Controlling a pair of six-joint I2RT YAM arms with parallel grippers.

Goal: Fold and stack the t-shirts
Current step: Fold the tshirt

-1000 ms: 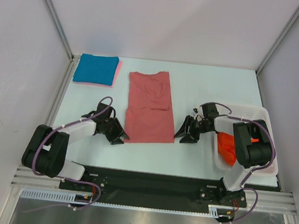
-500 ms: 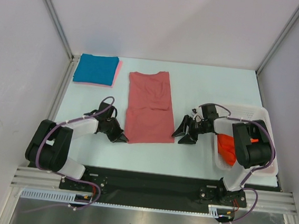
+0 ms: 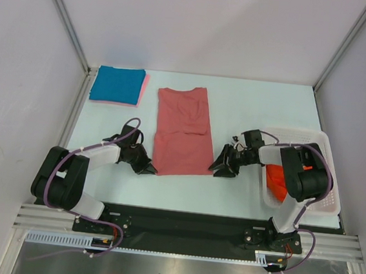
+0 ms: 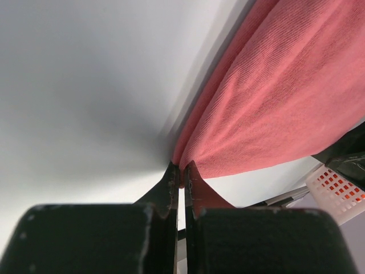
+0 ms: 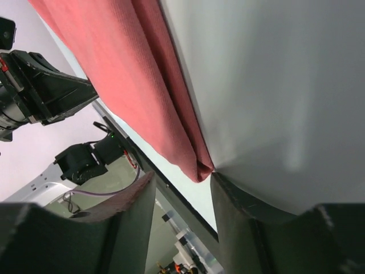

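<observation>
Grasping stage for folding the salmon-red t-shirt (image 3: 182, 132), flat on the surface left of the basket (image 3: 300, 131): left gripper (image 3: 147, 168) jaws pinching its near corner away from the basket, right gripper (image 3: 218, 169) jaws spread astride the basket-side corner, probably due to close, then lift together.

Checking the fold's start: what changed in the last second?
The left gripper eased onto the salmon shirt and shut on its near-left corner. The right gripper edged left, jaws open around the near-right corner. Shirt, teal stack and basket stayed put.
</observation>
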